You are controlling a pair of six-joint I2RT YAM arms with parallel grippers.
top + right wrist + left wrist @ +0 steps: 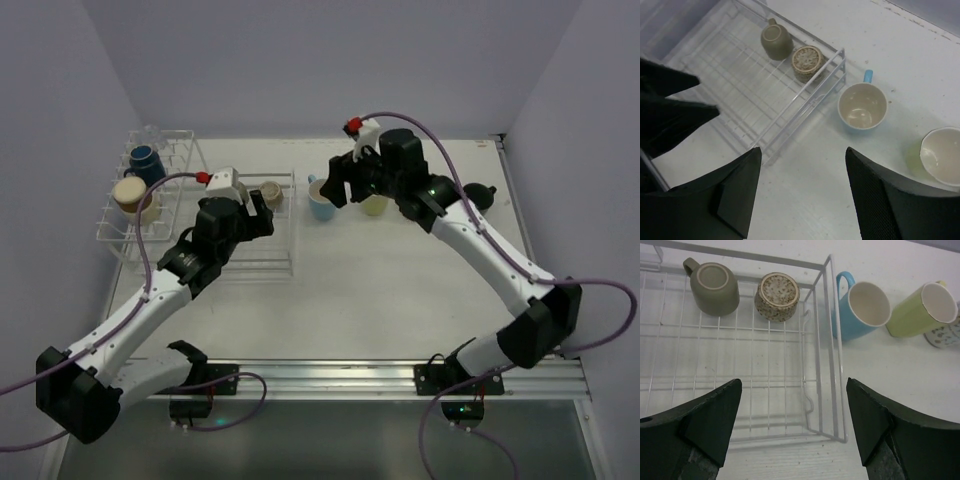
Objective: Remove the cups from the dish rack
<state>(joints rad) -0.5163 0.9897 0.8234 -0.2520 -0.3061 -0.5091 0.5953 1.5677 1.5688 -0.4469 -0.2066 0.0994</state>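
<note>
The white wire dish rack (245, 262) stands at the left. Its low basket (830, 345) holds two small grey-brown cups upside down, a plain one (715, 287) and a speckled one (777, 296). The tall pronged part holds a navy cup (145, 160) and a cream cup (133, 195). A light blue cup (320, 203) and a pale yellow-green cup (374, 207) stand on the table just right of the rack. My left gripper (794, 410) is open and empty over the basket's near right corner. My right gripper (802, 170) is open and empty above the table, near the blue cup (862, 106).
A white speckled cup (946, 335) shows at the right edge of the left wrist view. A dark round object (480, 194) sits at the far right of the table. My left arm (665, 110) shows in the right wrist view. Lilac walls close in the back and sides.
</note>
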